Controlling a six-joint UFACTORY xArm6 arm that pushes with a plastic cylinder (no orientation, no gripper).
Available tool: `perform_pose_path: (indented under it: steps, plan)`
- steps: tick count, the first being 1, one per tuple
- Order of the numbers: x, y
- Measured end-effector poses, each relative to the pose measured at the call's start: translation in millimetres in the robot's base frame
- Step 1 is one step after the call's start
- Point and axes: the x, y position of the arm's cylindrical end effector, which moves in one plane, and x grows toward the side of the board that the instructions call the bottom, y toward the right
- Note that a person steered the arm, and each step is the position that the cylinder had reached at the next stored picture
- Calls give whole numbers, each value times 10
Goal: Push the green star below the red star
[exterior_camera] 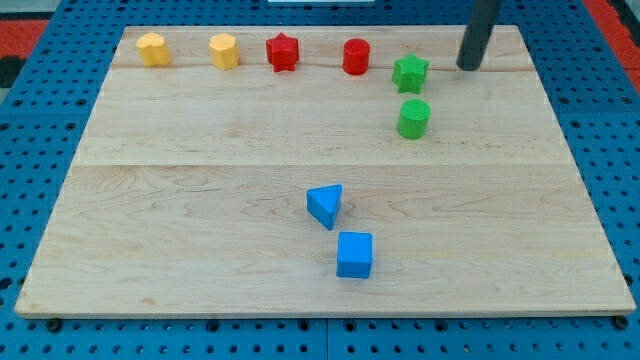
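Green star [410, 72]: table's [200, 170] top row, right of red cylinder [356, 56], well right of red star [283, 51]. My tip [466, 66]: just right of green star, apart; no jaws fitted. No legible writing.

Green star [410, 72]: small star-shaped block, lying flat near the bench's top edge, toward the top-right corner. Red star [283, 51]: same shape, flat, close to the top edge near its middle. The two sit well apart, green slightly lower.
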Motion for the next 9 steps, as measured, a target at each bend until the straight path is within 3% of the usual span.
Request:
perform_pose_path:
  steps: [3, 4, 5, 8, 9]
  plan:
    - [734, -809]
    - [631, -256]
    - [327, -346]
    - [572, -1499]
    - [388, -1222]
